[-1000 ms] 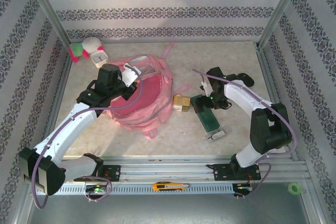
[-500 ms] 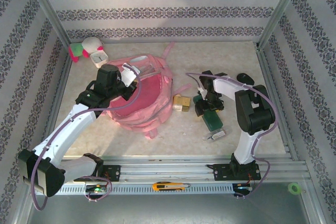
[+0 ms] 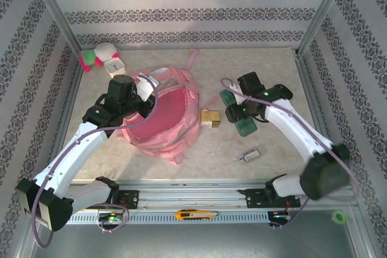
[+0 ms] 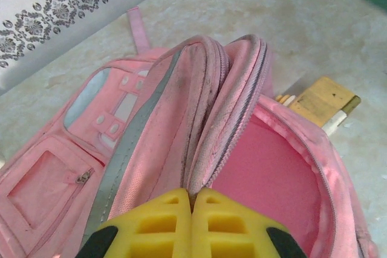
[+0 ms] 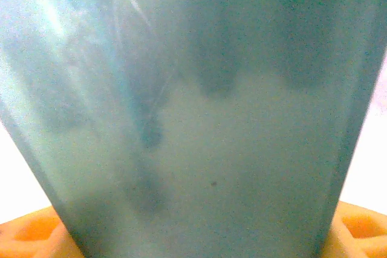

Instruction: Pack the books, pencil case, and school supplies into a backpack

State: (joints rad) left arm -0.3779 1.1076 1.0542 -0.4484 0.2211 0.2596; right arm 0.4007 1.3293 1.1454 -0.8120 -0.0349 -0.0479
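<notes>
**Top external view.** A large, soft, pink fabric backpack lies on the pale table, left of centre, with its main compartment gaping upward. The left gripper sits at the far rim of that opening. The right gripper pinches a long, narrow, dark green pencil case across its width. The case's long axis runs from far-left to near-right. The bag's mouth lies to the left of the case, so the right arm is the nearer carrier. Small shiny gold-tan boxes rest between case and bag. A tiny silver-grey gadget lies nearer the arm bases.

**Left wrist view.** The left gripper has its yellow fingers pressed together on the backpack's zipped edge, lifting it so the pink interior shows. One gold-tan box sits just beyond the bag's right side.

**Right wrist view.** The pencil case stands close before the lens, clamped in the right gripper between orange fingers. Whether it is clear of the table cannot be told here.

**Judgement.** The coming move likely calls for carrying the case leftward, end first, into the opening.
</notes>
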